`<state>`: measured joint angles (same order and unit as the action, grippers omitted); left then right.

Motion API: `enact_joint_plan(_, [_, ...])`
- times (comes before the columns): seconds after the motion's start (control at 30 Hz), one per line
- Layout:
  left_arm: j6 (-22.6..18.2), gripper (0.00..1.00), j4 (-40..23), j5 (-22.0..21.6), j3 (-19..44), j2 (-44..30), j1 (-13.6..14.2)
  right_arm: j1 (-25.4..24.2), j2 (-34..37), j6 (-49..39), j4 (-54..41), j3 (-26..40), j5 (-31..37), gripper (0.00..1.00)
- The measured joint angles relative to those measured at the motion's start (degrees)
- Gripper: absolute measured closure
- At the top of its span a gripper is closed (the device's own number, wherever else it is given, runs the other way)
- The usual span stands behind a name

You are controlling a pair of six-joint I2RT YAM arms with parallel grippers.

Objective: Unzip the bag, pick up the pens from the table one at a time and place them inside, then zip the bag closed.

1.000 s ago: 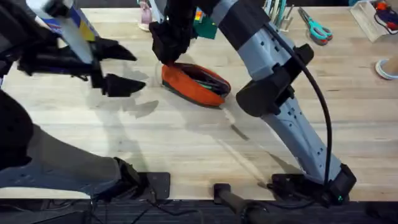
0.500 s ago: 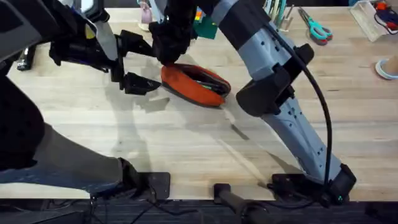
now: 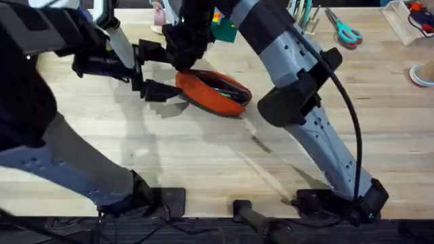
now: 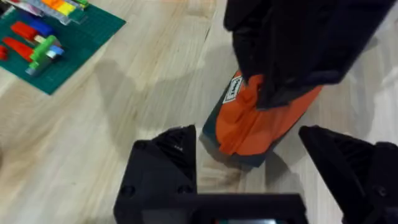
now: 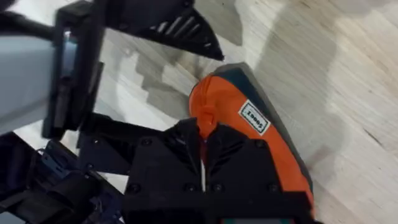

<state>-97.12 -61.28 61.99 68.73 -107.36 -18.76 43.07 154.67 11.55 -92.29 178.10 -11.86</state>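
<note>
Since a second ago our left gripper [image 3: 157, 70] has swept rightward across the table [image 3: 203, 169] and now sits at the bag's [image 3: 220, 96] upper-left end, fingers spread wide with the end of the pouch between them but not touching. We see our right gripper [image 3: 182, 54] pressed down on that same end, its fingers drawn together on the orange fabric near the zipper line. In the overhead view the bag lies a little above centre, well in from every edge, its long axis running from upper left to lower right. Bare plank wood stretches wide in front and to the right. We note soft orange cloth over a dark grey base, with a small white label [image 5: 254, 118] near the gripped end.
</note>
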Motion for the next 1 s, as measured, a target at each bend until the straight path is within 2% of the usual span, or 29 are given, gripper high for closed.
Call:
enact_joint_plan(0.27, [-1.4, 0.006, 0.3, 4.7, -0.3, -2.8, 0.0, 0.0, 0.0, 0.0, 0.0, 0.0, 0.0, 0.967])
enact_joint_plan(0.47, [-1.6, 0.006, 0.0, 4.9, -0.3, -2.8, 0.1, 0.0, 0.0, 0.0, 0.0, 0.0, 0.0, 0.967])
enact_joint_plan(0.53, [-1.7, 0.038, -0.1, 4.9, -0.3, -2.8, 0.3, 0.0, 0.0, 0.0, 0.0, 0.0, 0.0, 0.967])
enact_joint_plan(0.67, [-1.8, 0.267, -0.1, 4.9, -0.3, -2.8, 1.4, 0.0, 0.0, 0.0, 0.0, 0.0, 0.0, 0.967])
enact_joint_plan(0.7, [-1.9, 0.381, -0.2, 4.8, -0.3, -2.8, 1.7, 0.0, 0.0, 0.0, 0.0, 0.0, 0.0, 0.967])
enact_joint_plan(0.8, [-1.9, 0.845, -0.4, 4.4, -0.3, -2.8, 2.5, 0.0, 0.0, 0.0, 0.0, 0.0, 0.0, 0.967])
enact_joint_plan(0.83, [-2.2, 0.924, -0.3, 4.2, -0.3, -2.8, 2.8, 0.0, 0.0, 0.0, 0.0, 0.0, 0.1, 0.967])
enact_joint_plan(1.0, [-2.1, 0.955, -0.4, 4.2, -0.3, -2.8, 2.9, 0.0, 0.0, 0.0, 0.0, 0.0, 0.1, 0.967])
